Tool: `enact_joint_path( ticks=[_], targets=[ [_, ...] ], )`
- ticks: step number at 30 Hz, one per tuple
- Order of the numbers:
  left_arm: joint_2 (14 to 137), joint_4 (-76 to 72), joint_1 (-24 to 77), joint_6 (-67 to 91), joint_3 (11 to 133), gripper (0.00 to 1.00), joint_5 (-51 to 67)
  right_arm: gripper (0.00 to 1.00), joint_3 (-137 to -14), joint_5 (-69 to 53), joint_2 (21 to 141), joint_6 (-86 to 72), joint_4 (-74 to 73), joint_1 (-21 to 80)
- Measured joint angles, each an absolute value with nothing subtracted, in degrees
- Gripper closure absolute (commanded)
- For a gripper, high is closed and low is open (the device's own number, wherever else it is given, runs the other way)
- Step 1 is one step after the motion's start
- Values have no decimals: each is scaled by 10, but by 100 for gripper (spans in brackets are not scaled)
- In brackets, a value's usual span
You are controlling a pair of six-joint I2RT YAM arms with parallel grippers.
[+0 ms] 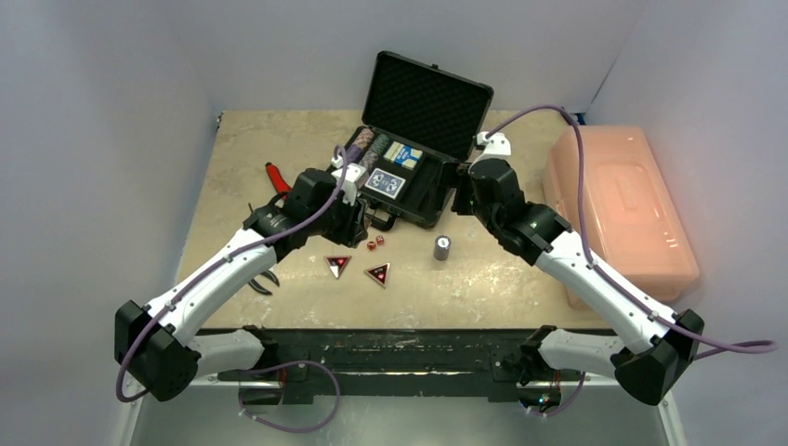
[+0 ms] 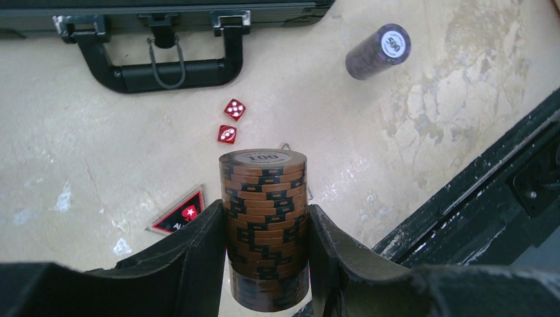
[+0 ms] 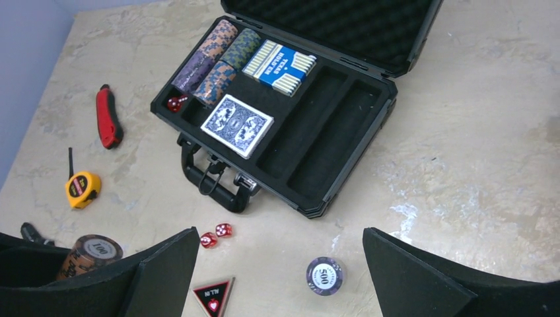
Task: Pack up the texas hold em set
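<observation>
The black briefcase (image 3: 343, 142) lies open on the table, lid up, with chip stacks (image 3: 218, 56), two card decks (image 3: 238, 124) and a red die (image 3: 175, 104) in its foam tray. My left gripper (image 2: 265, 214) is shut on a tall brown chip stack (image 2: 264, 198) just in front of the case handle (image 2: 165, 69). A purple chip stack (image 3: 325, 275) stands on the table below my open right gripper (image 3: 280, 238), which holds nothing. Two red dice (image 2: 230, 122) and triangular buttons (image 1: 338, 265) (image 1: 378, 274) lie loose near the handle.
A large pink bin (image 1: 618, 204) fills the right side of the table. A red-handled tool (image 3: 109, 115) and a yellow tape measure (image 3: 82, 188) lie left of the case. The black table edge (image 2: 475, 198) runs along the front of the table, well in front of the left gripper.
</observation>
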State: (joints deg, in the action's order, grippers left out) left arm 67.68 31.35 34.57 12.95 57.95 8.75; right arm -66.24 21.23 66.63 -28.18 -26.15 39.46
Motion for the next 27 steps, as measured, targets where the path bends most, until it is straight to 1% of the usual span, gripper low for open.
enact_joint_path(
  ticks=[4, 9, 13, 20, 27],
  targets=[
    [696, 348, 345, 140, 618, 100, 72, 1, -653, 231, 652, -278, -262, 395],
    [705, 362, 340, 123, 644, 100, 117, 1, -639, 246, 624, -274, -261, 395],
    [772, 412, 338, 122, 712, 100, 125, 1, -634, 261, 612, -269, -260, 395],
    [884, 438, 338, 123, 802, 100, 126, 1, -620, 293, 590, -264, -259, 395],
    [1023, 462, 341, 119, 955, 100, 125, 1, -595, 322, 546, -262, -255, 395]
  ],
)
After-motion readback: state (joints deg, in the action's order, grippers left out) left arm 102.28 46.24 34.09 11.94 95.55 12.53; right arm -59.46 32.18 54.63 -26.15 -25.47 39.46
